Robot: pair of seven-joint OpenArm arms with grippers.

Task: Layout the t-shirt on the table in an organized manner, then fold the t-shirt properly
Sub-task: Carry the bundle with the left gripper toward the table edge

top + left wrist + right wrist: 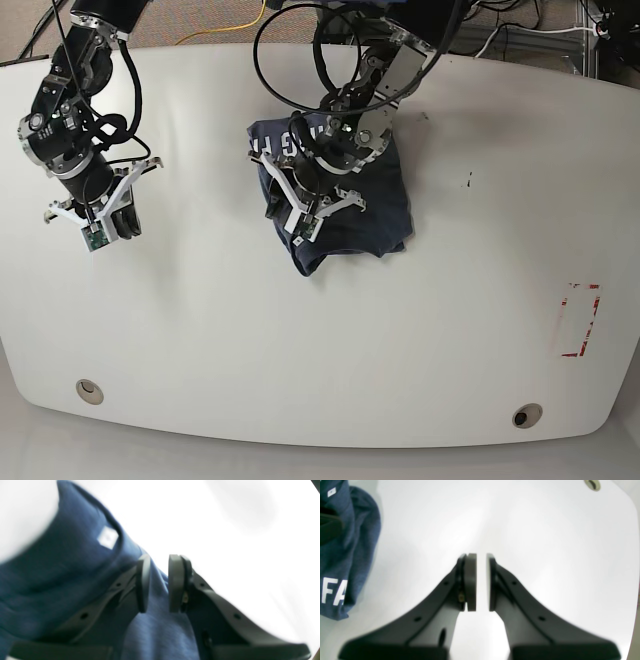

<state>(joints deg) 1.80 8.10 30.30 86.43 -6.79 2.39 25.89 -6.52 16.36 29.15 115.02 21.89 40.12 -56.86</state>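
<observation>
Shirt [345, 205] lies bunched on the counter [300, 340] — unfolded; left hand [158, 583] pinches cloth, right hand [481, 582] pressed together, empty.

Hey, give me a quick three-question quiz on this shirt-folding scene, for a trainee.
1. True or false: the shirt lies spread flat.
2. The left gripper is over: A the shirt, B the red mark, C a grommet hole.
3. Which white letters on the shirt show in the right wrist view?
Key: 1 false, it is bunched up; 2 A; 3 FA.
</observation>
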